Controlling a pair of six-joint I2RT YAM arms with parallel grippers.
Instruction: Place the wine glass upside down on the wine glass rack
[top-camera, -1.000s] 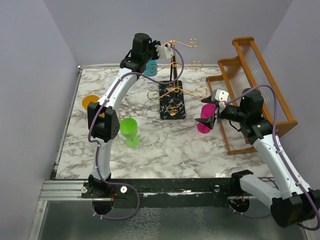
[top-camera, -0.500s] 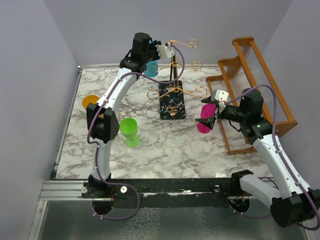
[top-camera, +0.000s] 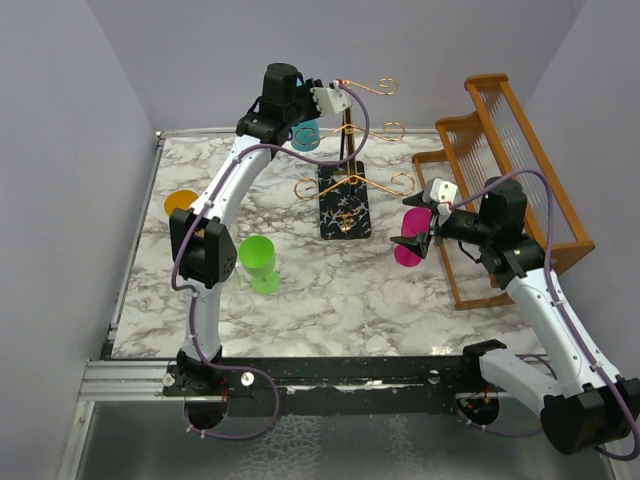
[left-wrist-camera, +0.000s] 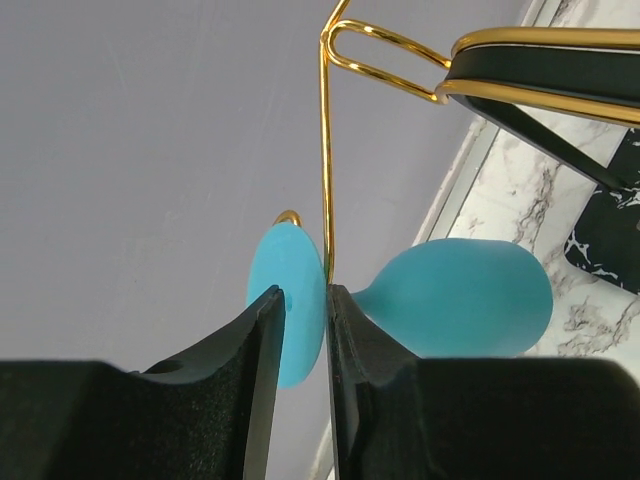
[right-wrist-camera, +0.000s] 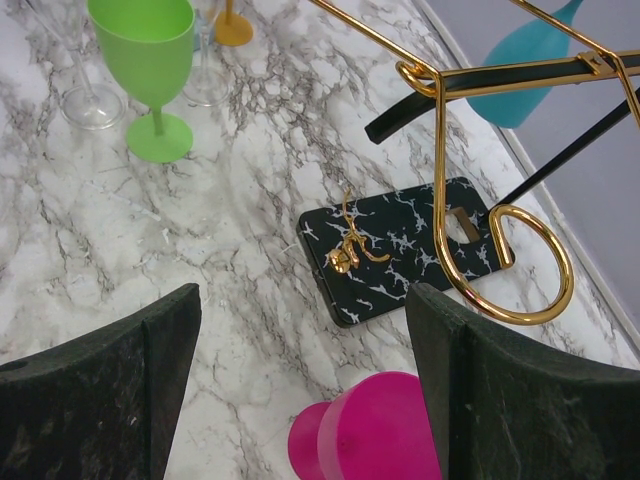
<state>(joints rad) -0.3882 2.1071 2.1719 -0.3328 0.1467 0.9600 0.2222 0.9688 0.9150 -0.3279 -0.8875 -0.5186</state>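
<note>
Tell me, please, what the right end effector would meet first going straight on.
Likely the pink wine glass, low between its open fingers; past that, the rack's black base; depth unclear.

This looks like a robot lab, not a home; a white left arm and a white right arm are fixed to a metal rail at the edge of a marble-look table. Plain grey walls box the table in; purple cables run along both arms.
</note>
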